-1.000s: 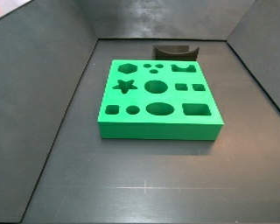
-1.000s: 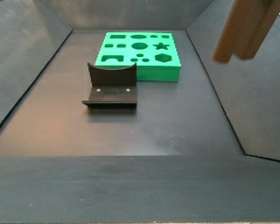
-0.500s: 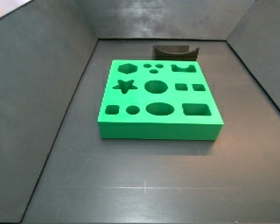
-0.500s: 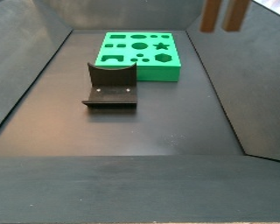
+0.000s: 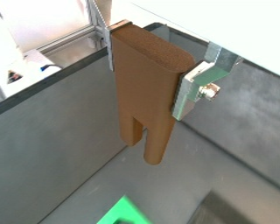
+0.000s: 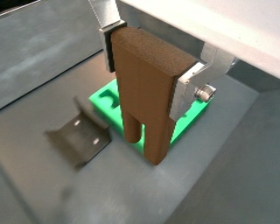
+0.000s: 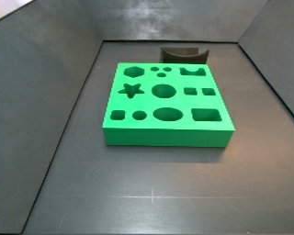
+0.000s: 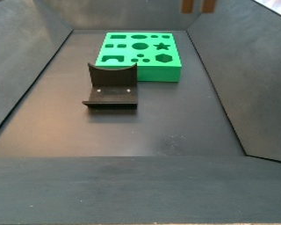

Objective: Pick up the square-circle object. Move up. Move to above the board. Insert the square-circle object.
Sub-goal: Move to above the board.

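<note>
The gripper (image 5: pixel 149 74) is shut on the square-circle object (image 5: pixel 146 101), a tall brown block hanging upright with two prong legs pointing down. Both wrist views show it clamped near its top between the silver fingers (image 6: pixel 185 91). In a wrist view the gripper (image 6: pixel 149 70) holds the object (image 6: pixel 146 109) high above the floor, and the green board (image 6: pixel 108 107) lies below, behind the legs. In a side view only the two leg tips (image 8: pixel 188 5) show at the top edge, beyond the board (image 8: pixel 140 54). The board (image 7: pixel 165 101) lies flat with all holes empty.
The dark fixture (image 8: pixel 111 85) stands on the floor right beside the board's near edge; it also shows in a side view (image 7: pixel 182 55) and in a wrist view (image 6: pixel 78 140). Grey walls enclose the dark floor (image 8: pixel 143 132).
The held object has risen and moved sideways toward the board: in the side view it went from the right edge to only its leg tips at the top edge.
</note>
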